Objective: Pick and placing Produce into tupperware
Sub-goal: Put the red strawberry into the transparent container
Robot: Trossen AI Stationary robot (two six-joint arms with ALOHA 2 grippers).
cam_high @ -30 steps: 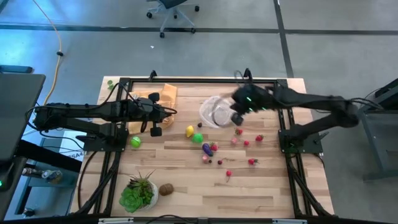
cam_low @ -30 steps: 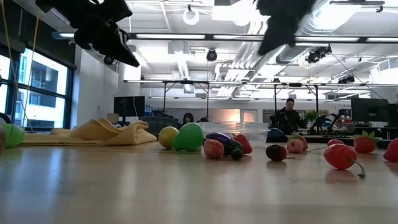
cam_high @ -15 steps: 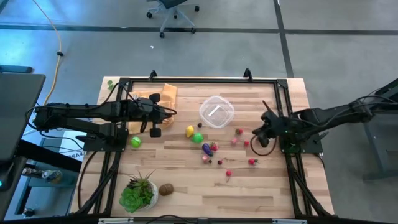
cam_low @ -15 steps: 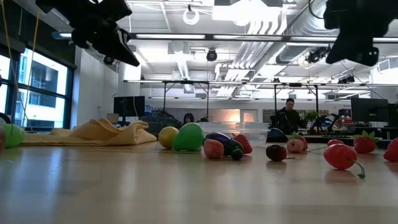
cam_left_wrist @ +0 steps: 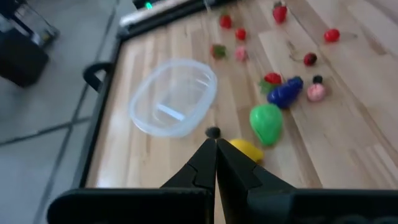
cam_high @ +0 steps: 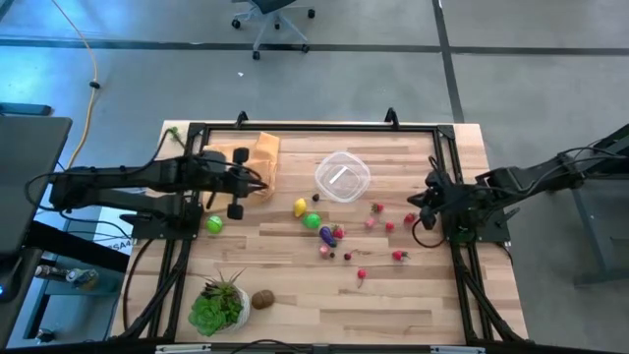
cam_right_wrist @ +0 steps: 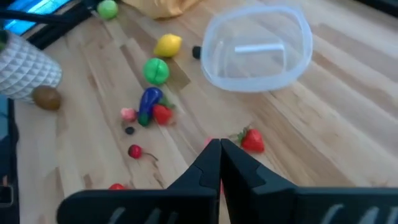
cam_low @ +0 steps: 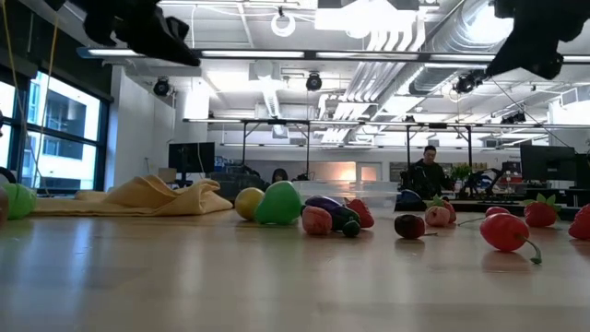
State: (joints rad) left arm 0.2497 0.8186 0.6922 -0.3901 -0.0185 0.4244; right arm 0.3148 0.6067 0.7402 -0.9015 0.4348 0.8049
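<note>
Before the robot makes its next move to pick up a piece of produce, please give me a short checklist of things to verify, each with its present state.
1. Tupperware upright, open side up: ok.
2. Tupperware has room: ok, no produce shows inside it.
3. Produce within reach: ok, yellow lemon and green pepper lie free on the table.
4. Left gripper ready to grasp: not ok, shut and holding nothing.
5. Right gripper ready to grasp: not ok, shut and holding nothing, near the right rail.
6. Way to the tupperware clear: ok, neither arm is over it.
</note>
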